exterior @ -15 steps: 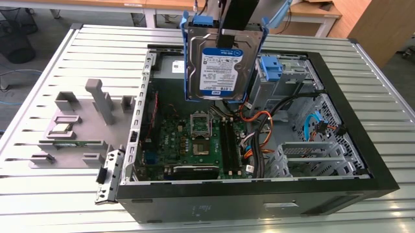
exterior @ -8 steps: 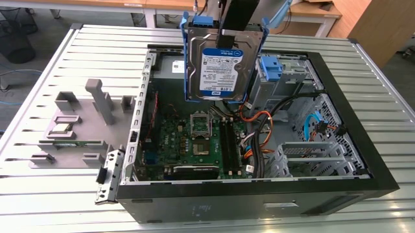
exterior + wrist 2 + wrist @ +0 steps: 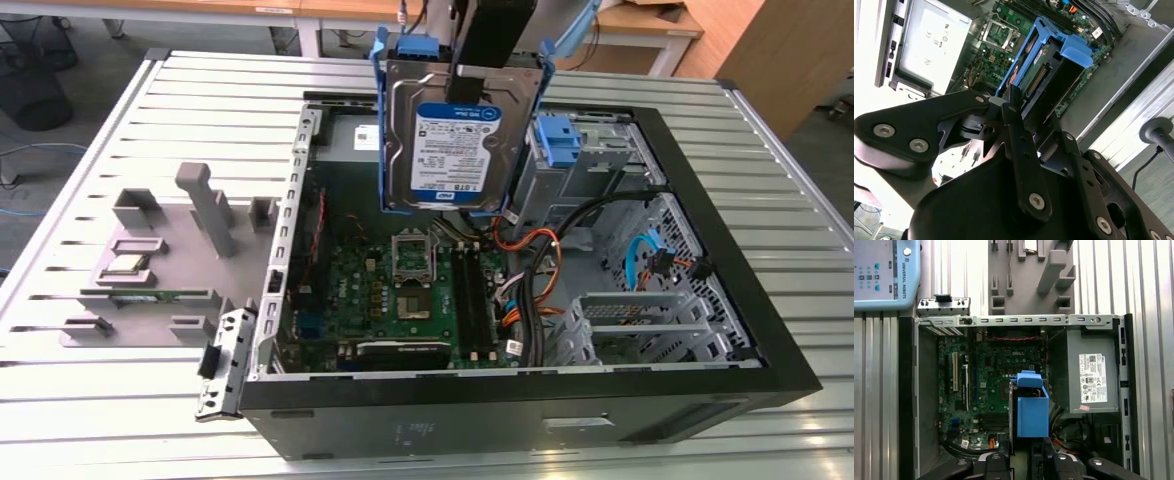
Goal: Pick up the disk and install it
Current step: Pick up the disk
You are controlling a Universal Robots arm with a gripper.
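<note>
Exterior and wrist views of an open computer case lying on its side on a slatted metal table.

The gripper comes down from above, its black fingers pressed onto the upper end of the disk, which they pinch between them. The disk hangs upright over the inside of the case, above the green motherboard. In the exterior view its silver-grey face carries a white-and-blue label with dark print, turned toward the camera. A blue plastic bracket frames its long edges.

In the second wrist view the disk shows end-on, with its connector row and a blue tab at the far end. In the first wrist view the disk is seen from above, between the motherboard and the grey power supply. The power supply bears a white sticker with small symbols.

A second blue bracket sits in the drive bay at the exterior view's right, near orange and black cables.

Beside the case, at the exterior view's left, a grey holder carries a small green circuit strip.

A pale-blue control tablet lies on the table in the first wrist view.
</note>
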